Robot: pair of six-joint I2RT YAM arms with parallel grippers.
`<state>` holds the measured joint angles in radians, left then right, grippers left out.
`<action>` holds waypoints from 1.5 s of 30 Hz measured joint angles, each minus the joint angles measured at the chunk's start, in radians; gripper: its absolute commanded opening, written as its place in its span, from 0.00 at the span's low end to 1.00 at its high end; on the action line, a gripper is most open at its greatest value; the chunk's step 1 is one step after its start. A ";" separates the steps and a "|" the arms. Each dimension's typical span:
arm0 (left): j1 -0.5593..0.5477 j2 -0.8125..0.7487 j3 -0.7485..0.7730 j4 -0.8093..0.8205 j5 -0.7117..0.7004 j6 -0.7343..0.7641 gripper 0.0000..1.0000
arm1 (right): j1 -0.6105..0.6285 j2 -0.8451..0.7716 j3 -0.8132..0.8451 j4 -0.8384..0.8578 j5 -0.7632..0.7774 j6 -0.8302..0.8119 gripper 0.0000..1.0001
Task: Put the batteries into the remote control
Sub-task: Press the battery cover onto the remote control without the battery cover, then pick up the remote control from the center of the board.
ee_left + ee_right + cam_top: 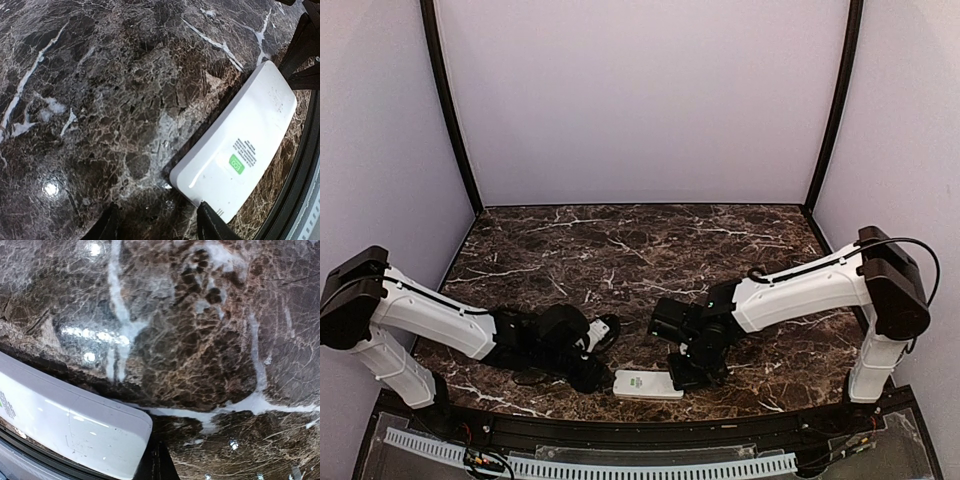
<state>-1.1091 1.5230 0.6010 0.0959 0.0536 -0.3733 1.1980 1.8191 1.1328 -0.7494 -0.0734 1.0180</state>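
The white remote control (648, 384) lies flat near the table's front edge, its back up with a small green sticker (236, 163) showing. My left gripper (595, 378) is at the remote's left end and open. In the left wrist view its right finger (212, 225) overlaps a corner of the remote control (240, 145), and only marble lies between the fingers. My right gripper (682, 375) is shut, its tips (160, 465) down on the marble right beside the rounded right-end corner of the remote control (65, 425). The batteries are out of view.
A black raised rim (620, 420) runs along the table's front edge just in front of the remote, with a white slotted cable duct (590, 465) below it. Grey walls close in the dark marble table (640, 250) at the back and both sides.
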 measured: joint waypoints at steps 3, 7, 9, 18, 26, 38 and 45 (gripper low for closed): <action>-0.003 -0.015 -0.013 0.003 0.009 -0.001 0.53 | 0.000 -0.021 -0.025 0.025 0.007 -0.008 0.00; -0.018 -0.086 -0.040 -0.054 0.005 -0.004 0.59 | -0.017 -0.075 -0.065 0.036 0.040 -0.038 0.18; -0.023 -0.160 -0.049 -0.102 -0.016 -0.004 0.66 | -0.042 -0.130 -0.080 0.005 0.074 -0.079 0.43; -0.023 -0.506 -0.074 -0.209 -0.194 -0.014 0.95 | -0.010 -0.273 -0.027 0.100 0.146 -0.576 0.97; -0.023 -0.560 -0.091 -0.279 -0.286 -0.015 0.96 | 0.072 -0.016 0.223 0.159 0.023 -1.033 0.95; -0.022 -0.585 -0.089 -0.315 -0.322 -0.007 0.95 | 0.073 0.204 0.283 0.135 0.033 -1.143 0.79; -0.022 -0.682 -0.095 -0.315 -0.335 -0.003 0.94 | 0.073 0.231 0.303 0.126 0.039 -1.157 0.54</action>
<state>-1.1313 0.8413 0.5060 -0.2192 -0.2810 -0.3767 1.2709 2.0502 1.4357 -0.6239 -0.0341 -0.1387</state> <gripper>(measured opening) 0.952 0.627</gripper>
